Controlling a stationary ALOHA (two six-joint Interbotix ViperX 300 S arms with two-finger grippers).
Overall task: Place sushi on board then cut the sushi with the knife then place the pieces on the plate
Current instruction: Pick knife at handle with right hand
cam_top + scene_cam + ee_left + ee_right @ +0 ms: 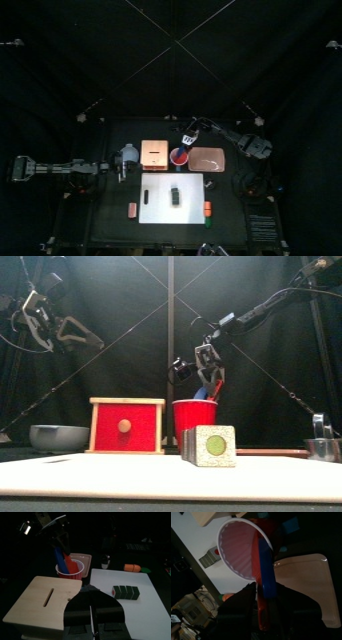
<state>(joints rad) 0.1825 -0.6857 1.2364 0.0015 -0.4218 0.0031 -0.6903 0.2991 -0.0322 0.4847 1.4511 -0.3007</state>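
Left end effector [91,604]: jaws pressed together, holding nothing, hanging just left of the wooden box.
Wooden box [127,426]: pale, with a red drawer front, behind the board's left part.
Sushi roll [210,444]: lies on the white cutting board [158,212], near its middle. It is a row of dark green blocks, and its pale end face has a green centre.
Sushi handling: probably light and rigid, but the blocks may part, so it is best steadied gently across its sides.
Blue knife [266,567]: stands in the red cup [195,416] with a red knife. It is likely stiff, smooth, light plastic, best held high on the handle.
Right end effector [207,360]: above the cup, jaws open around the knives' upper ends, gripping neither.
Pink tray [209,160]: on the surface, just right of the cup.
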